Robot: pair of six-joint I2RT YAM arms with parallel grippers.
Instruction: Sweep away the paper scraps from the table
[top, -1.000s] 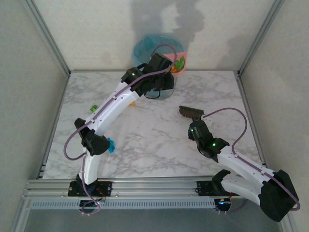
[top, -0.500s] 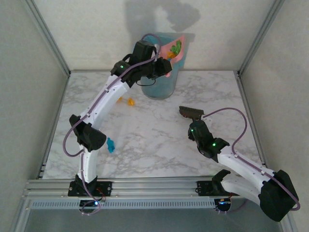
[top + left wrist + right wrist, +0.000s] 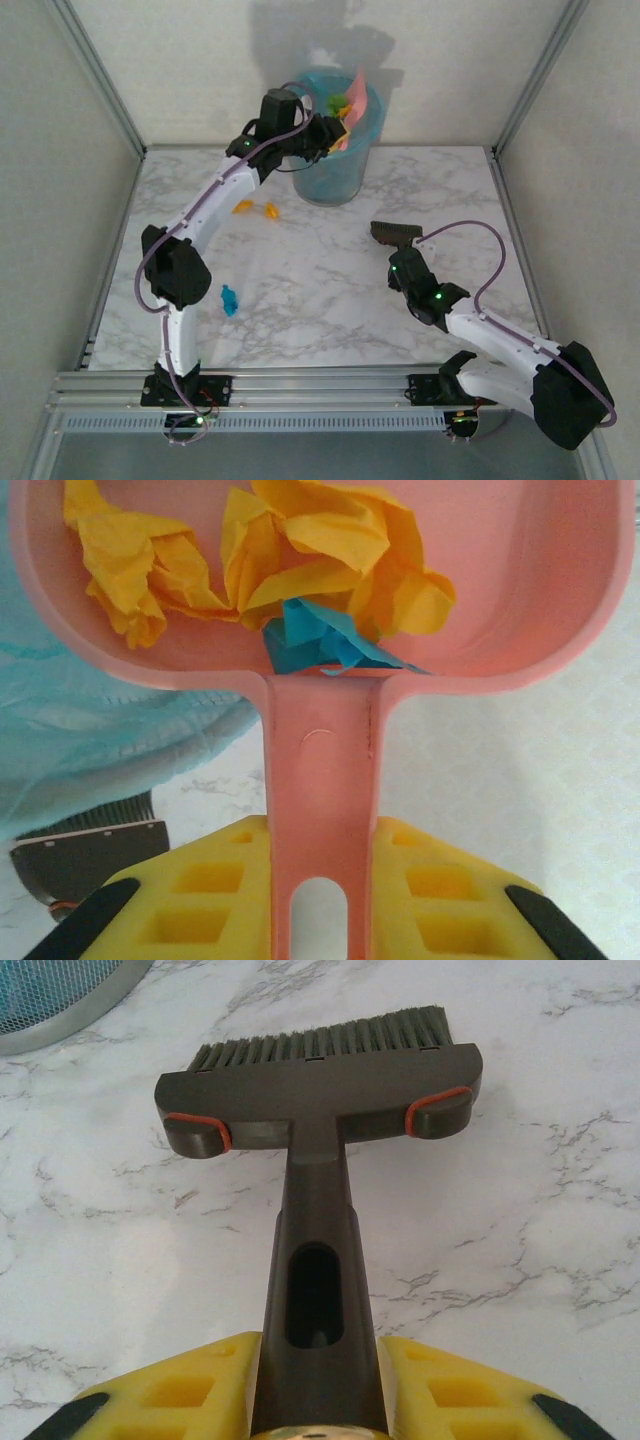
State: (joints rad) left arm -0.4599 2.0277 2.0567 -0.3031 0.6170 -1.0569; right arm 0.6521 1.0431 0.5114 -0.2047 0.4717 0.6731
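My left gripper (image 3: pixel 318 130) is shut on the handle of the pink dustpan (image 3: pixel 352 100), which is raised and tipped over the blue-lined bin (image 3: pixel 338 172). In the left wrist view the dustpan (image 3: pixel 320 770) holds crumpled orange paper scraps (image 3: pixel 300 550) and a blue one (image 3: pixel 315 640), with the gripper (image 3: pixel 318 890) clamped on its handle. Two orange scraps (image 3: pixel 243 206) and a blue scrap (image 3: pixel 229 299) lie on the table (image 3: pixel 330 300). My right gripper (image 3: pixel 410 262) is shut on the dark brush (image 3: pixel 395 233), whose bristles (image 3: pixel 320 1040) rest near the tabletop.
The bin stands at the table's back edge, its rim (image 3: pixel 60 1005) also at the upper left of the right wrist view. Aluminium rails (image 3: pixel 300 385) frame the table. The left arm arches over the table's left half.
The left arm has shifted the raised dustpan at the bin's rim and tipped it. Two orange scraps now show on the table. The right arm stays put.
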